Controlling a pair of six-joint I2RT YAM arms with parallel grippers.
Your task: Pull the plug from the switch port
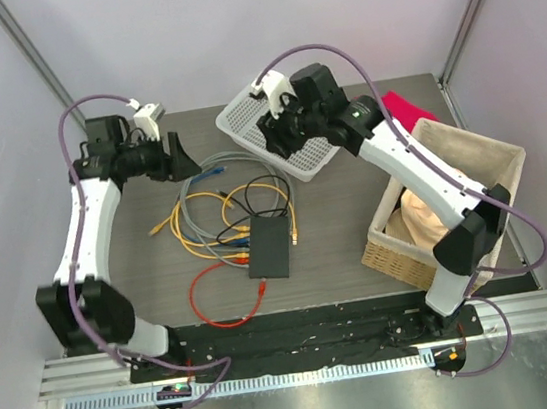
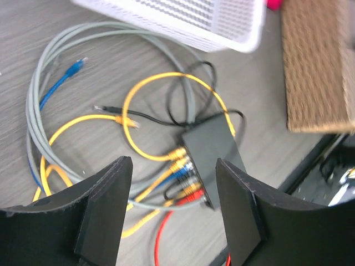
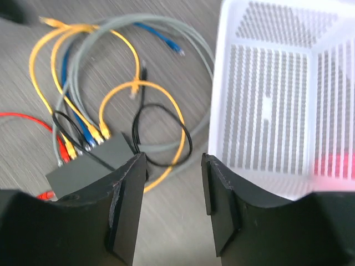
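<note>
The black switch lies flat near the table's middle, with yellow, blue, grey and red plugs seated along one edge. In the left wrist view the switch is beyond my left gripper, whose jaws stand open and empty above the table. My left gripper hovers left of centre, a short way from the switch. My right gripper hangs over the white basket's near edge, also open with nothing between its fingers. The switch shows at the right wrist view's lower left.
Loose yellow, grey, blue and black cables coil behind the switch, and a red loop lies in front. A white mesh basket stands at the back. A wicker basket holding cloth fills the right side, with a red cloth behind it.
</note>
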